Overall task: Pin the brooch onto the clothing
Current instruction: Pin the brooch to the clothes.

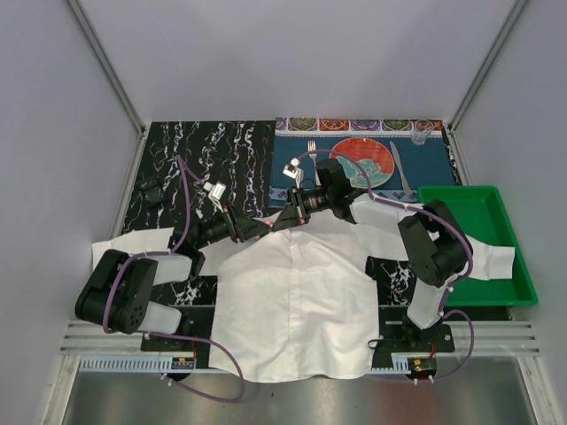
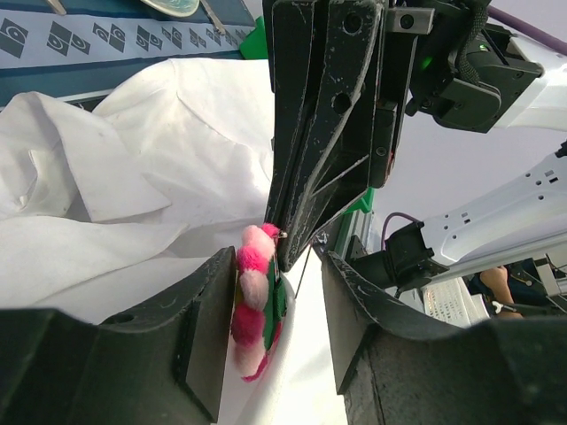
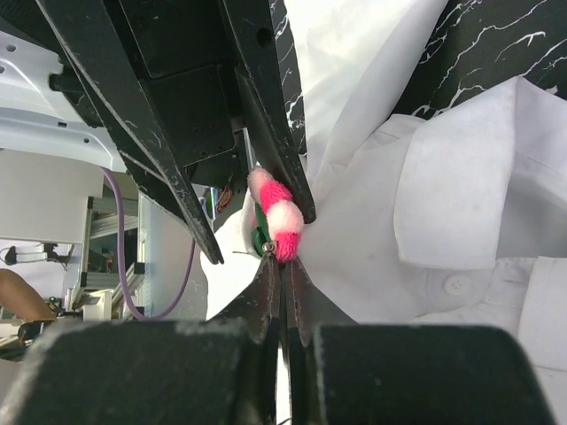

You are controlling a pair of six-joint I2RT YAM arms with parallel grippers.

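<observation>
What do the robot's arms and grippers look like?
The left arm and right arm share bulky black joints, white links and looping purple cables. The left gripper and right gripper have flat matte-black tapered fingers.

The brooch (image 2: 252, 305) is pink, pale pink and green; the shirt (image 1: 297, 292) white; the tray (image 1: 474, 208) green.

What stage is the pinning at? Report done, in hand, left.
Done: the white button-front shirt lies spread out, and the pink fluffy flower brooch is at its fabric. In hand: the right tool is shut on the brooch's metal pin, and the left tool is open around it. Left: the pin is not visibly through the cloth.
</observation>
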